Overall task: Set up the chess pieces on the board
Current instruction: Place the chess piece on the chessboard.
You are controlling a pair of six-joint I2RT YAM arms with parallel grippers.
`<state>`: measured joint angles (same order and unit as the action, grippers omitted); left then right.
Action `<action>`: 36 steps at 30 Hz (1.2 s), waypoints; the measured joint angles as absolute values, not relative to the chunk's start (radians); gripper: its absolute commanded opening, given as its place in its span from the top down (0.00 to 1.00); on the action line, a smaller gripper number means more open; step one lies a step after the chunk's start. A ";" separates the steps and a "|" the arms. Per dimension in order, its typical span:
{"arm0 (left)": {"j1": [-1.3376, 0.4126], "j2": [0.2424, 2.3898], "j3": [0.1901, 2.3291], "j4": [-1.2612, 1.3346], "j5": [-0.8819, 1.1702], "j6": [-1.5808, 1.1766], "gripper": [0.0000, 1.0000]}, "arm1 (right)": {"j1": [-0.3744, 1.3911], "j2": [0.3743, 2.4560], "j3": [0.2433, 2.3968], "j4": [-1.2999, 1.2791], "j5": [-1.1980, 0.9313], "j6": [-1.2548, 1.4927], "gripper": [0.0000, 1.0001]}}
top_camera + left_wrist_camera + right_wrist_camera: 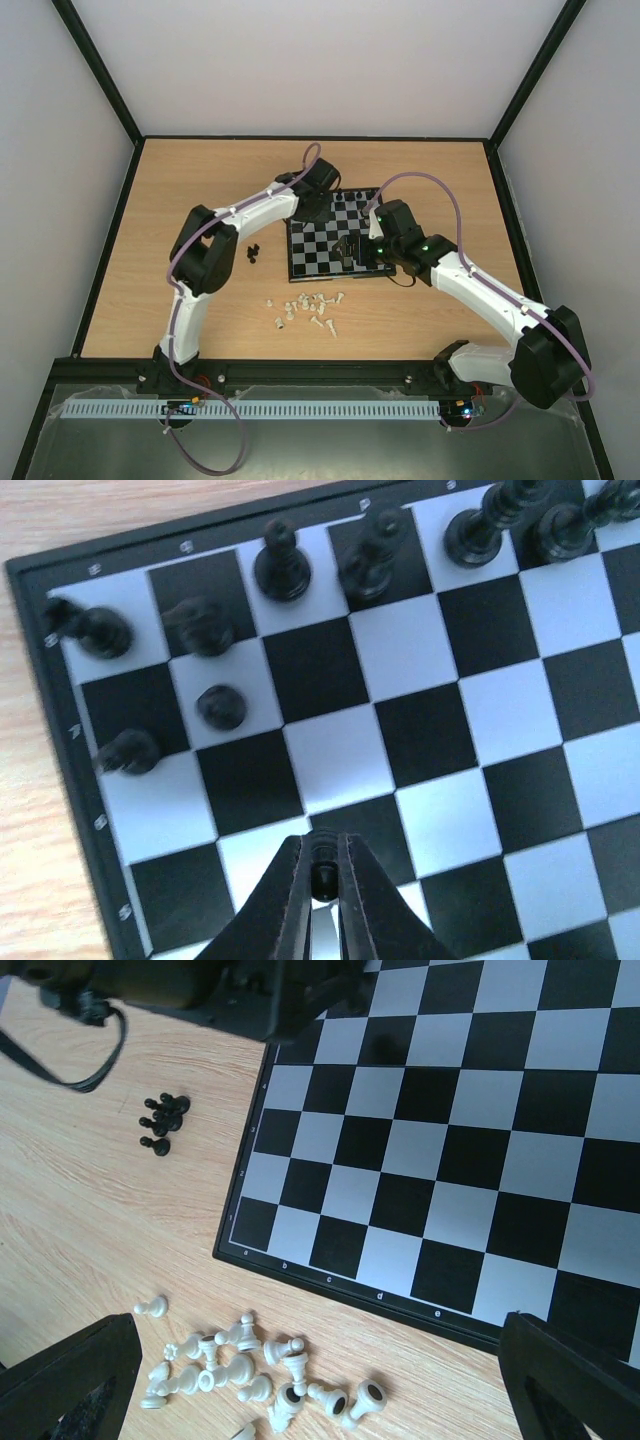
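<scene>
Table (200,200) carried the board (322,255) at mid, both arms bent in over it. Left fingers (324,878) were pinched together on one small black piece (321,858), prob a pawn, upright btwn the tips and hanging over the left-hand files, some rows in from black's edge. Right fingers (318,1330) stood wide apart w/ nothing in them, above the board's near half. The white heap (250,1370) lay on the wood just off that corner, most of it tipped over. A few spare black men (162,1120) sat on the table beside the board's left side. On the board, black's back row (285,565) was filled w/ no gap in view, and two pawns (220,706), blurred, stood in the first two files of the row in front. The drop prob turned on this: the next free pawn square (312,660) lay ahead of the left fingers, toward the far edge, just beside the second pawn. So a short carry forward, then straight down, w/ little room on the pawn's side. Left arm was the nearer one for that corner
</scene>
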<state>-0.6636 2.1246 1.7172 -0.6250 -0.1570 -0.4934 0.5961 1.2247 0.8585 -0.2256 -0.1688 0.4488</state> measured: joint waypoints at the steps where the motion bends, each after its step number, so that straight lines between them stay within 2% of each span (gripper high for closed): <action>1: -0.664 2.149 1.742 -0.626 -0.155 -0.490 0.97 | 0.596 1.225 0.859 -0.226 -0.169 0.449 0.02; 13: -0.648 2.260 1.882 -0.628 -0.141 -0.479 0.97 | 0.596 1.225 0.859 -0.226 -0.170 0.449 0.02; 36: -0.616 2.328 1.951 -0.636 -0.140 -0.478 0.97 | 0.596 1.225 0.859 -0.226 -0.171 0.449 0.01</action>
<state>-0.6163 2.3276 1.9511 -0.6357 -0.1402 -0.4782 0.5961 1.2247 0.8585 -0.2256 -0.1707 0.4488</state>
